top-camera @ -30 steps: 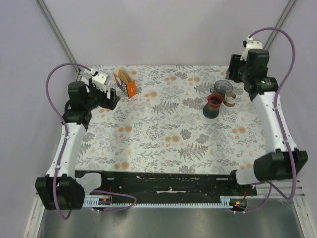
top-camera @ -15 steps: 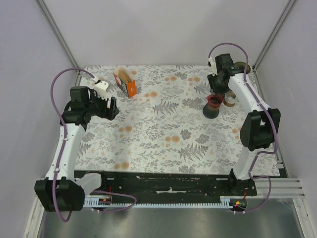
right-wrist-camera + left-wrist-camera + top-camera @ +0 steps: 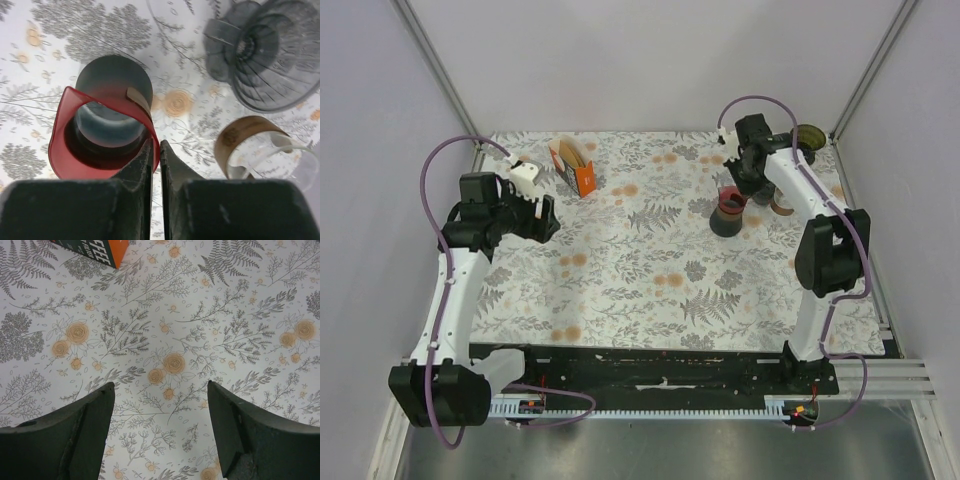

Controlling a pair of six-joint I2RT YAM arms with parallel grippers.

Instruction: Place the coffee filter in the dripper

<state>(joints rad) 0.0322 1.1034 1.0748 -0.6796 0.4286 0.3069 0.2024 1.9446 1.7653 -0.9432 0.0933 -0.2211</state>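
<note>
Red-rimmed cup (image 3: 65, 117) sits pinched in our right hand (image 3: 155, 146); filter box (image 3: 116, 249) lies ahead of our open left hand (image 3: 160, 386).

Our right gripper (image 3: 156, 146) pinches the red-rimmed cup (image 3: 115, 75) at four o'clock — grey dripper (image 3: 272, 55) at two, banded glass (image 3: 248, 137) at four.

On the table (image 3: 650, 290), in the top view, the box (image 3: 576, 166) stands at the upper left and the cup (image 3: 725, 214) at the upper right. In the right wrist view the dripper (image 3: 272, 50) is at the upper right and the carafe (image 3: 250, 145) below it, both right of the cup and apart from it.
</note>
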